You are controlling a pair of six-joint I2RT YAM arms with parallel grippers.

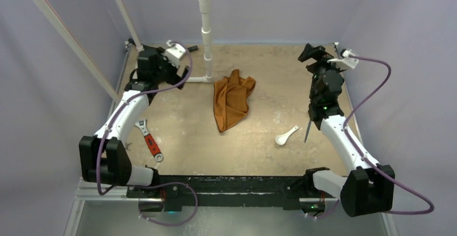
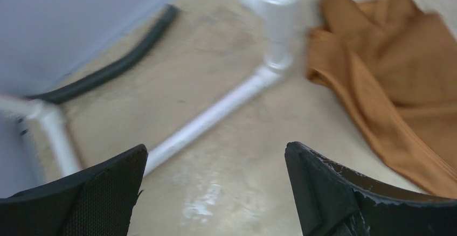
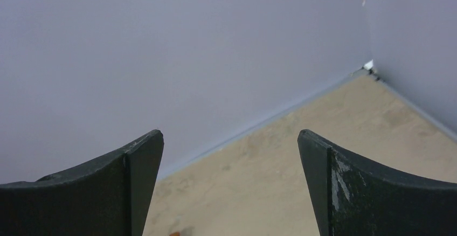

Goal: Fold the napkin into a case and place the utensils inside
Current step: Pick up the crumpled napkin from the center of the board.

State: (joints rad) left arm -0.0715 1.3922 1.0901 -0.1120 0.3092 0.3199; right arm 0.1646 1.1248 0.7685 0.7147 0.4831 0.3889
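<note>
nothing done yet, as far as you can see. the napkin [image 1: 233, 105] is a crumpled heap mid-table toward the back, with no fold and no case formed, so there's no pocket and nothing in one. the spoon [image 1: 285, 136] lies on the bare table [image 1: 188, 128] right of the napkin, apart from it. the thin grey utensil [image 1: 307, 130] is just beside the right arm, near the spoon. left gripper [image 2: 215, 147] is wide open and empty, over the white pipe [image 2: 215, 115], napkin edge near. right gripper [image 3: 229, 136] is wide open and empty, facing the far corner. left to do: flatten, fold, load both utensils.
</note>
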